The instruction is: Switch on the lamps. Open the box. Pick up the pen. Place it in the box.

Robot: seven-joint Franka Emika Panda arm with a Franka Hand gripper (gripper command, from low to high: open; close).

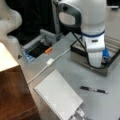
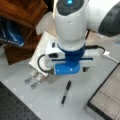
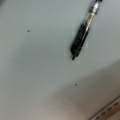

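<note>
The slim black pen (image 1: 94, 90) with a silvery middle lies flat on the grey table, apart from everything else. It also shows in a front view (image 2: 65, 93) and at the top right of the wrist view (image 3: 81, 38). The gripper (image 2: 71, 62) hangs above the table just behind the pen, and its fingers are hidden under the white and blue wrist. No fingers appear in the wrist view. The box (image 2: 107, 95) stands open beside the pen, showing pale grey compartments. In a front view the arm partly covers the box (image 1: 111, 67). The cream-white lamp (image 1: 6, 58) sits at the far left.
A brown wooden block (image 1: 15, 97) stands under the lamp. A flat white panel (image 1: 58, 96) with metal clips lies in front of it. A white cable with an inline switch (image 1: 50, 61) runs past an orange switch (image 1: 48, 50) and a grey open tray (image 1: 37, 47).
</note>
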